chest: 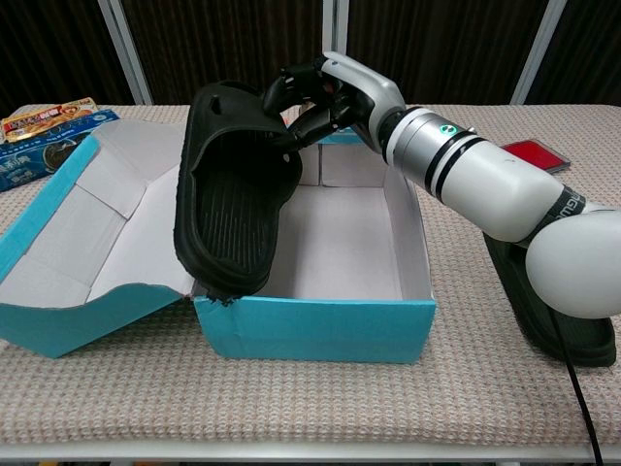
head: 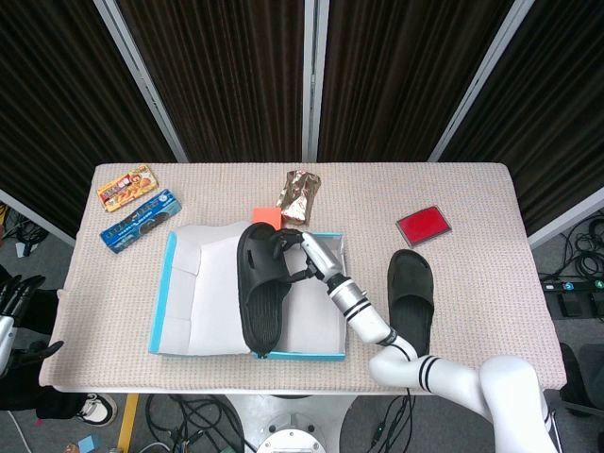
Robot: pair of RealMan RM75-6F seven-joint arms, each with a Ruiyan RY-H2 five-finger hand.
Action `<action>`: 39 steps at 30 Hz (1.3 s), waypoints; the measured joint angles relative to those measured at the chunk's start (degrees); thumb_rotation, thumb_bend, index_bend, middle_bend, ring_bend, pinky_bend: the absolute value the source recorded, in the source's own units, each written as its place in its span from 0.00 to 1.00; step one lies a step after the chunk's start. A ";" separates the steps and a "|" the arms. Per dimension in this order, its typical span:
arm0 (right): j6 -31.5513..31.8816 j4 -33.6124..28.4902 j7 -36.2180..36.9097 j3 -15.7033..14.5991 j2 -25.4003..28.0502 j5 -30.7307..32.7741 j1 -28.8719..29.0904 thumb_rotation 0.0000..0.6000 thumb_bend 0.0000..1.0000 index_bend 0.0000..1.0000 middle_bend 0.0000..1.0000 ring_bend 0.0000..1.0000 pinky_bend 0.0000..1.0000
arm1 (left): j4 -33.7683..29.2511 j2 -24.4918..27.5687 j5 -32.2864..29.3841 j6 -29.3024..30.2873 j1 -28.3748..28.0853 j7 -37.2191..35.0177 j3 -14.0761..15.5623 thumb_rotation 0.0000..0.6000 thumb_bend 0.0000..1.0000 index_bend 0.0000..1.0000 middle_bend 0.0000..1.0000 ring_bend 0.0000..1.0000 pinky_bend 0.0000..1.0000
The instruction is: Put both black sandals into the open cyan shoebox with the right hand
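My right hand (head: pixel 302 253) (chest: pixel 325 92) grips the toe strap of one black sandal (head: pixel 261 294) (chest: pixel 231 194). That sandal hangs steeply tilted, sole facing the box. Its heel sits at the front left corner of the open cyan shoebox (head: pixel 326 356) (chest: pixel 320 332), along the wall where the lid (head: pixel 203 288) (chest: pixel 92 233) folds out. The box's inside shows bare white card. The second black sandal (head: pixel 411 293) (chest: pixel 558 335) lies flat on the table right of the box, mostly hidden behind my right forearm in the chest view. My left hand (head: pixel 13 300) hangs off the table's left edge, fingers apart, holding nothing.
A yellow snack pack (head: pixel 125 186) (chest: pixel 47 116) and a blue pack (head: pixel 140 219) (chest: pixel 27 163) lie at the far left. A foil packet (head: pixel 298 193) and an orange piece (head: pixel 265 215) sit behind the box. A red flat item (head: pixel 423 225) (chest: pixel 534 153) lies at the back right.
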 measured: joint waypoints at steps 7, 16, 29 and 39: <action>-2.34 3.61 2.98 -0.02 -1.23 -0.83 1.53 1.00 0.05 0.55 0.47 0.24 0.38 | 1.08 0.00 0.13 0.22 0.20 -0.72 0.10 1.00 0.07 0.09 0.10 0.00 0.08; -3.15 5.73 7.13 -1.37 -2.56 -2.18 1.42 1.00 0.06 0.55 0.47 0.24 0.38 | 1.68 -0.42 0.43 -0.19 0.01 -1.03 0.26 1.00 0.07 0.09 0.10 0.00 0.08; -3.86 6.49 4.63 -3.89 -1.64 -3.05 -0.31 1.00 0.08 0.55 0.46 0.24 0.38 | 1.97 -0.73 0.65 -0.34 -0.18 -1.49 0.34 1.00 0.07 0.08 0.10 0.00 0.08; -4.75 5.90 -1.03 -4.17 -0.12 -2.88 -0.24 1.00 0.10 0.54 0.46 0.24 0.38 | 1.33 -0.55 0.85 -0.67 -0.42 -1.71 0.47 1.00 0.07 0.08 0.10 0.00 0.08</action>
